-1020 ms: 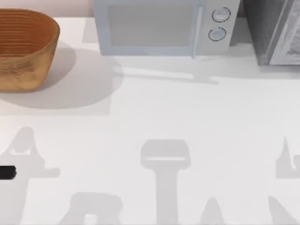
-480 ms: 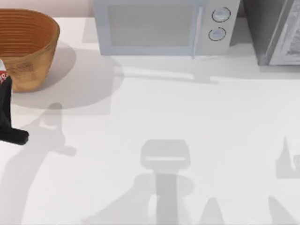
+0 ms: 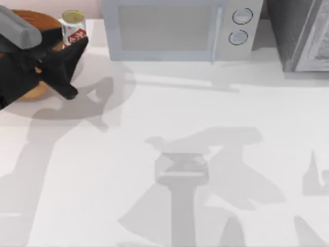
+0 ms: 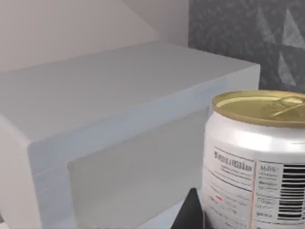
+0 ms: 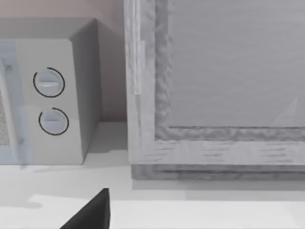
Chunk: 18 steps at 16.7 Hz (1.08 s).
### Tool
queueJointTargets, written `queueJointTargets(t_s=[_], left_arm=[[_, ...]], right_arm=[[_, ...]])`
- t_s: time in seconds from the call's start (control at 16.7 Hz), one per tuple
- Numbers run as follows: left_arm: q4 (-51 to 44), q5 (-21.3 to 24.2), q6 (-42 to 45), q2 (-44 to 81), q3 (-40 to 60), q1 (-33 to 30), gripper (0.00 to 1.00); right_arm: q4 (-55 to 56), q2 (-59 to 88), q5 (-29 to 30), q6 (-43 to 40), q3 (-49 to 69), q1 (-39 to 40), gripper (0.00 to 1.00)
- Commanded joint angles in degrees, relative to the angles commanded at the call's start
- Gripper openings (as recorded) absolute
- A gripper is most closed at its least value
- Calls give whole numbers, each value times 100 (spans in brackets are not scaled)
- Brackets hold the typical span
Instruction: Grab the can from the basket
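Our left gripper seems clamped on the can, upright at the basket rim's three o'clock, beside the microwave; open table toward five o'clock.

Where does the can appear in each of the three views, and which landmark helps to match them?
Top view: the can is at the far left, held up by the left end effector, beside the basket.
Left wrist view: the can is close up.
Right wrist view: no can here.
Shared landmark: the microwave.
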Motion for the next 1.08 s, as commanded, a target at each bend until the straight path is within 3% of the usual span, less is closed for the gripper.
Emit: queueJointTargets(t_s=[0.3, 0.66, 0.9, 1.08], left_arm=[[1445, 1620, 183, 2414, 1252, -145, 0], [2460, 3362, 246, 4660, 2276, -264, 0], [2766, 4252, 204, 5625, 2695, -286, 0], [2862, 4648, 172, 6020, 2893, -254, 0]], right_arm=[[0, 0, 0, 0, 0, 0, 100], [0, 0, 0, 0, 0, 0, 100], [0, 0, 0, 0, 0, 0, 100], [0, 0, 0, 0, 0, 0, 100]])
